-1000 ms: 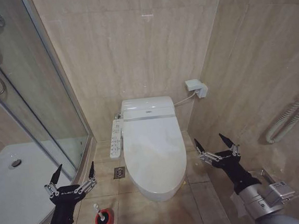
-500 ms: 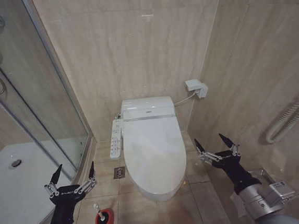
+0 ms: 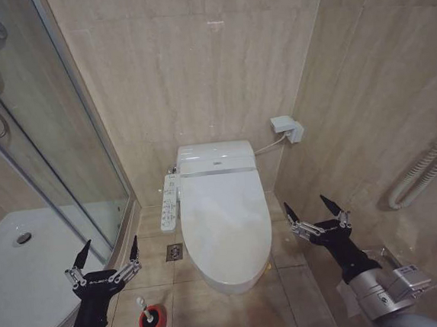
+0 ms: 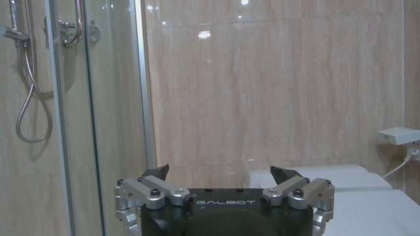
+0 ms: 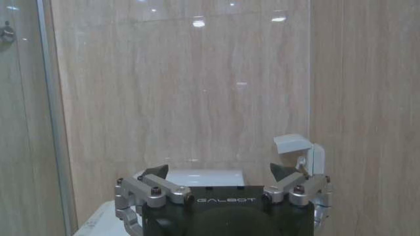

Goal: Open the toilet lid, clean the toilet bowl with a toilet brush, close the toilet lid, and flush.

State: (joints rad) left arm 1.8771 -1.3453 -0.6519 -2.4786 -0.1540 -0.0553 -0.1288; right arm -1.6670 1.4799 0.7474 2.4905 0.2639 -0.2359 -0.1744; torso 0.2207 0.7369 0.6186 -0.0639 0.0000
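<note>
both pincers, left pincer [image 3: 104, 259] beside the toilet brush [image 3: 143, 313] and right pincer [image 3: 316, 215] beside the toilet bowl [image 3: 233, 281], remain spread wide, empty and unmoved, so the toilet lid [image 3: 225, 222] stays closed and opening has not begun.

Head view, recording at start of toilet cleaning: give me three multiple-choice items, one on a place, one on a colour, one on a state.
1. Where does the toilet brush stand?
A. floor on the toilet's left
B. on the lid
C. in the shower

2. What colour is the holder cup?
A. blue
B. red
C. white

3. How is the toilet lid?
A. raised
B. removed
C. down

Answers: 1 A, it stands near the left gripper. 2 B, the cup is red. 3 C, the lid covers the bowl; the right gripper hangs open beside it.
</note>
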